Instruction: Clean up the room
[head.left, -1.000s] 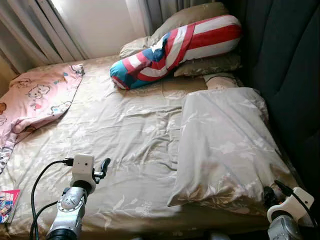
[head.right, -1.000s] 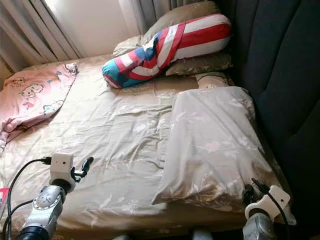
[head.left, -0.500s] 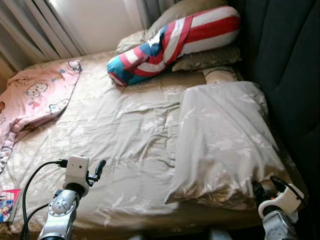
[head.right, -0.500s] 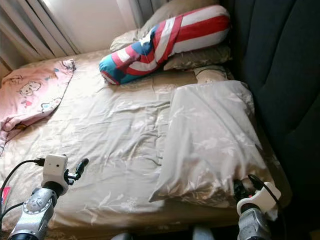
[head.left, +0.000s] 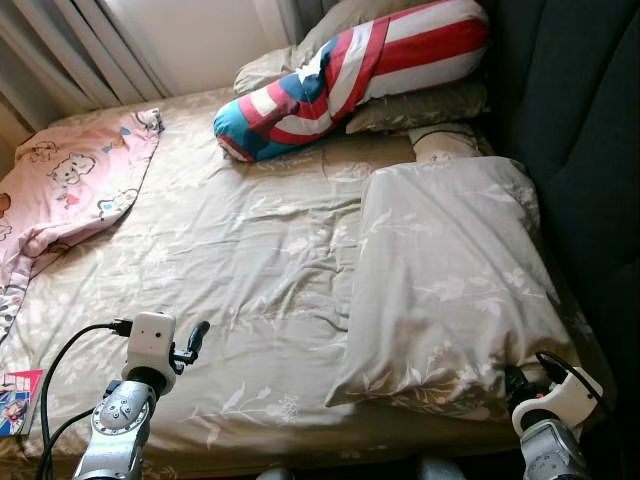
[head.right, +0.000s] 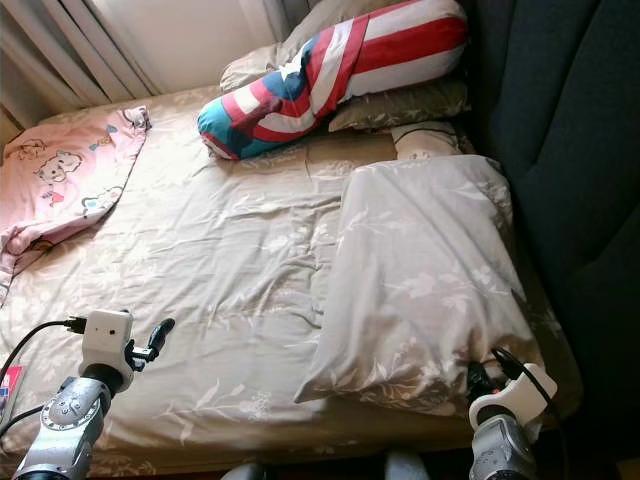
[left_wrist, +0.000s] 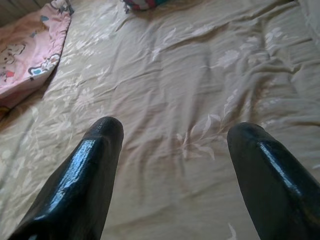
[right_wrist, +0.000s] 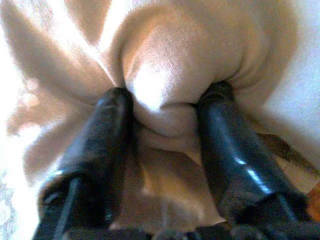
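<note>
A large beige floral pillow (head.left: 450, 270) lies on the right side of the bed, on the beige floral bedcover (head.left: 230, 260). My right gripper (head.left: 520, 384) is at the pillow's near right corner, and in the right wrist view (right_wrist: 167, 100) its fingers are shut on a bunch of the pillow's fabric. Over the near left part of the bed my left gripper (head.left: 195, 335) hovers open, with nothing between its fingers (left_wrist: 95, 150) but bedcover below.
A red, white and blue striped bolster (head.left: 350, 75) rests on beige pillows (head.left: 420, 105) at the bed's head. A pink cartoon blanket (head.left: 70, 190) is bunched at the left. A dark padded wall (head.left: 590, 150) borders the right. A colourful booklet (head.left: 15, 400) lies near left.
The whole view has shifted a little, so the camera moved. My right gripper keeps its hold on the pillow's corner. The left gripper stays open over the bedcover.
</note>
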